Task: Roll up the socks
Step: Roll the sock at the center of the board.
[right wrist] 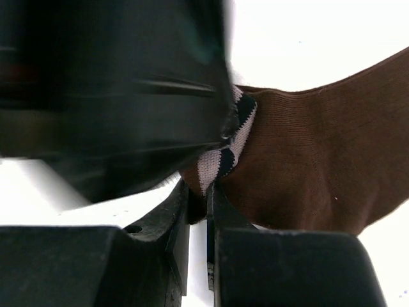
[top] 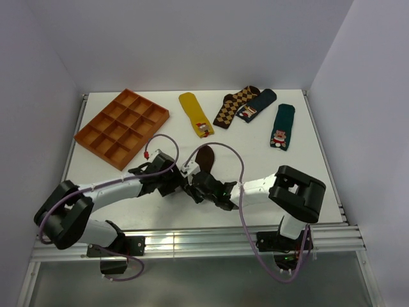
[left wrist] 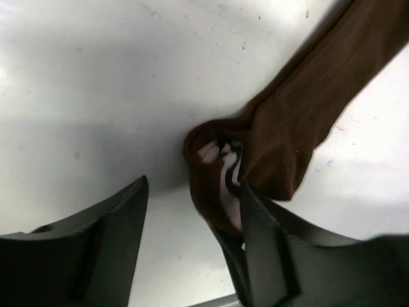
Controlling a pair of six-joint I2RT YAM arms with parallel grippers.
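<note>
At the near middle of the white table [top: 307, 153], where the two arms meet, lies the dark brown fabric sock [top: 204, 155] with pale and dark stripes at its cuff. Its cuff end is bunched into a small loose fold, and the rest of the sock trails away toward the far side.

The right gripper [right wrist: 197, 192] has its jaws almost together and pinches the edge of the striped cuff [right wrist: 223, 157]. The left gripper [left wrist: 195, 187] stands well open and holds nothing. One of its fingers [left wrist: 268, 249] lies just beside the bunched cuff, touching or nearly so.

The step in hand looks like the start of the roll, and only the first turn seems formed. To do it well, the right grip should stay firm on the cuff while the fold is turned over toward the toe. The fabric should be kept taut so that the roll comes tight and even. The open left jaws should close on the roll itself, not on one loose layer. A slack pinch would probably let the fold spring open.

Toward the far left stands an orange plastic tray [top: 146, 142] divided into a grid of square compartments. I see nothing in any of them. The sock is well apart from it.
</note>
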